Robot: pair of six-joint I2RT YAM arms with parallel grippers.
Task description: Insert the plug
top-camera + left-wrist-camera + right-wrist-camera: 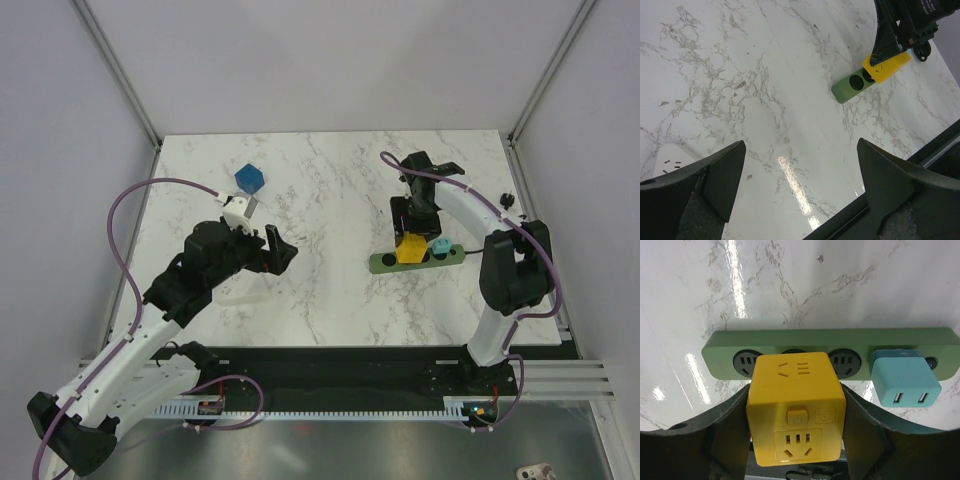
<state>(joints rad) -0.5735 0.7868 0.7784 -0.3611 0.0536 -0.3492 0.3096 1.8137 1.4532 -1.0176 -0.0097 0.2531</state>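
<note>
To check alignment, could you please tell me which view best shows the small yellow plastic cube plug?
The right wrist view: the yellow plastic cube plug sits large between the fingers of the right gripper, at the green plastic socket strip. Top external shows a small yellow patch; left wrist, a distant, partly hidden one.

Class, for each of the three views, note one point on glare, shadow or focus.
Top external view: even light, faint shadows on the white marble table. Left wrist view: one bright glare streak on the marble; the dark fingers of the left tool are underlit. Right wrist view: glare streaks around the green plastic socket strip; the small yellow plastic cube plug is sharp.
</note>
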